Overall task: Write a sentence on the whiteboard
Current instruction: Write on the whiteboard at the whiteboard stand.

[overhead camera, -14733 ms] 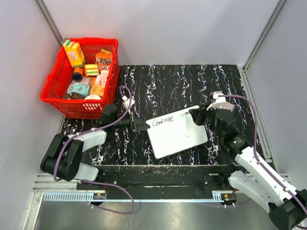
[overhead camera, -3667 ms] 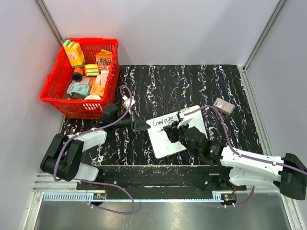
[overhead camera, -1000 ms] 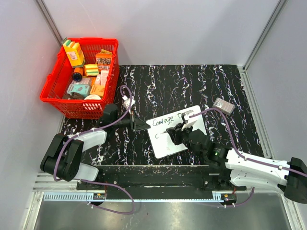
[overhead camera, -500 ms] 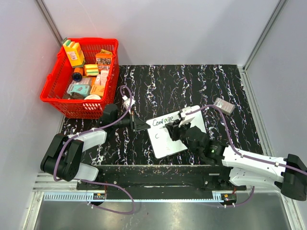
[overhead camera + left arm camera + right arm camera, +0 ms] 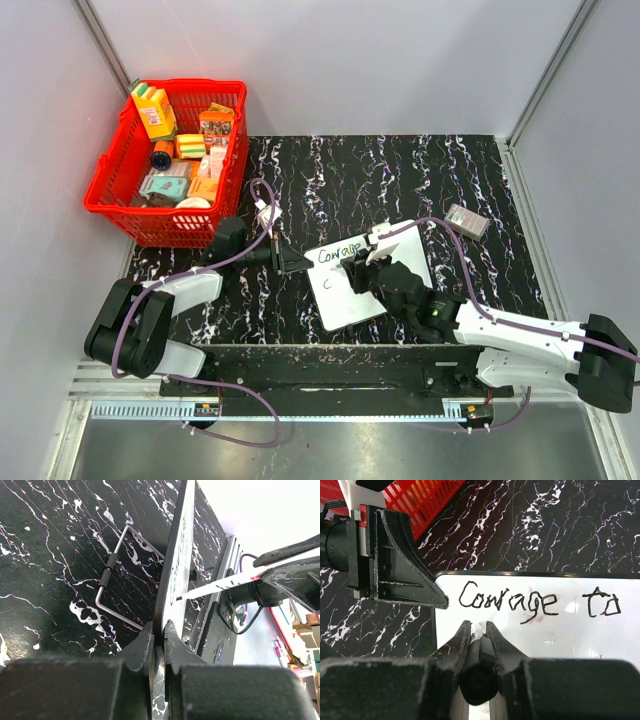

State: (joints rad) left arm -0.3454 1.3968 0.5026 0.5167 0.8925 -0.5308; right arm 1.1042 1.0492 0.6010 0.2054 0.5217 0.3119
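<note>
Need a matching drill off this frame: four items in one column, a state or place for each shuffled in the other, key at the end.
Column 1
1. left gripper
2. right gripper
3. red basket
4. whiteboard

Column 2
A. reads "Courage to", with a lone "C" on the line below
B. shut on the marker, tip down on the board
C. in the far left corner
D. shut on the whiteboard's left edge

Pairs: 1-D, 2-B, 3-C, 4-A
</note>
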